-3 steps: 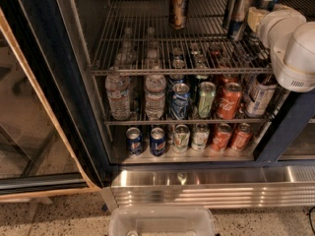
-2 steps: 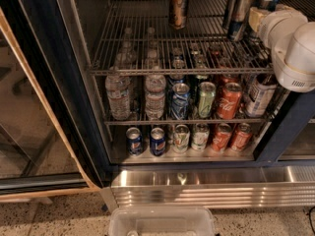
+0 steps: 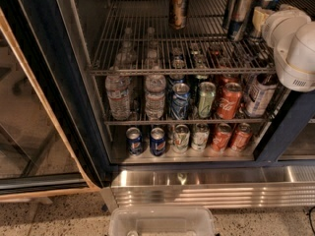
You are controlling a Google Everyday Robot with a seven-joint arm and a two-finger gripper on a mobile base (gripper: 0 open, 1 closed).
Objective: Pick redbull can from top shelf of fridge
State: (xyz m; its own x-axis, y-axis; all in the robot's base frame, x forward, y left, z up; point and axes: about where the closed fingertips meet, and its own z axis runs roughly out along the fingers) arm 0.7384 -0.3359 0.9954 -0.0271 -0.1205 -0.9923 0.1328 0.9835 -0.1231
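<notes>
The fridge [image 3: 59, 82] stands open. Several redbull cans [image 3: 240, 14], tall, slim and silver with blue, stand at the back right of the top shelf [image 3: 147, 72], a wire rack. A wider brown-gold can [image 3: 178, 6] stands alone at the back middle. My white arm [image 3: 294, 45] reaches in from the right above the shelf. My gripper [image 3: 258, 18] is at its end, right beside the redbull cans and partly hidden by the arm.
Water bottles [image 3: 118, 95] and soda cans [image 3: 229, 100] fill the middle shelf, with more cans [image 3: 157, 140] on the lowest one. The glass door [image 3: 29, 132] hangs open at the left. A clear plastic bin [image 3: 162, 221] sits below the ribbed steel base [image 3: 206, 188].
</notes>
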